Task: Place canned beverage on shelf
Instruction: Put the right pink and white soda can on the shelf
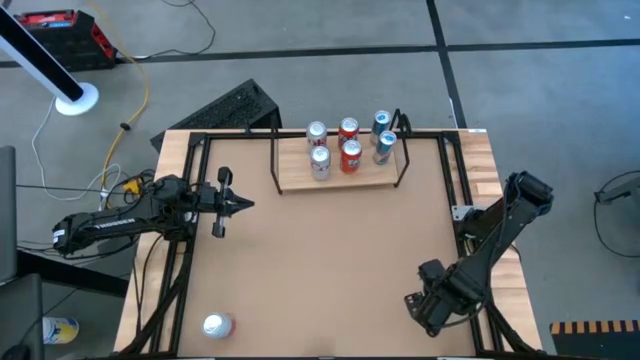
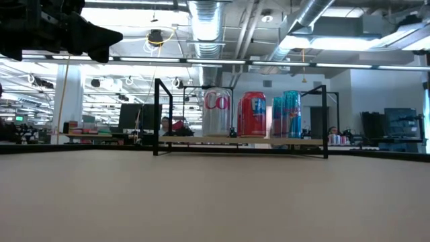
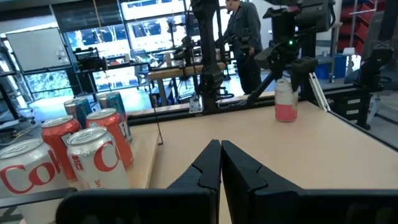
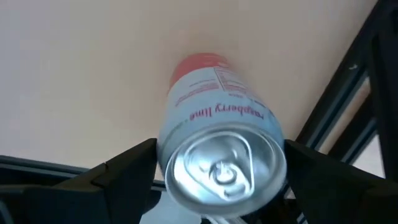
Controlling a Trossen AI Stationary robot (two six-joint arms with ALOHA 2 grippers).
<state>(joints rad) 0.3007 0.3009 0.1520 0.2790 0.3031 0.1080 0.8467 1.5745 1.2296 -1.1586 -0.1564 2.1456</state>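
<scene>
Right arm at the near right of the table (image 1: 300, 270). Right gripper (image 1: 425, 310) points down over the raspberry-lime can (image 4: 217, 112); from above the can is hidden under the wrist. Jaws are spread wide, one finger on each side of the can body, and they look seated against it, so I read this as a grip, not a hover. The can's lid faces the wrist camera, so its long axis runs along the fingers and is roughly upright. In the left wrist view the can (image 3: 286, 102) appears to sit at or just off the table surface; I cannot tell which.

Shelf (image 1: 290, 178) stands at the far edge, mid-table, with its plank running left to right. Six cans (image 1: 348, 145) stand on it in two rows of three. The left end of the plank is bare.

Key relation: from the right jaws the shelf lies away across the table and to the left, well apart. Judgement: the can should stay upright during the carry and go down at the bare left end, clear of the black end rod.

Left gripper (image 1: 240, 203) waits at the left side with jaws fully closed and empty. It is nearer the shelf, but it is not the arm that has the can.

A second loose can (image 1: 217, 325) sits near the near-left corner.
</scene>
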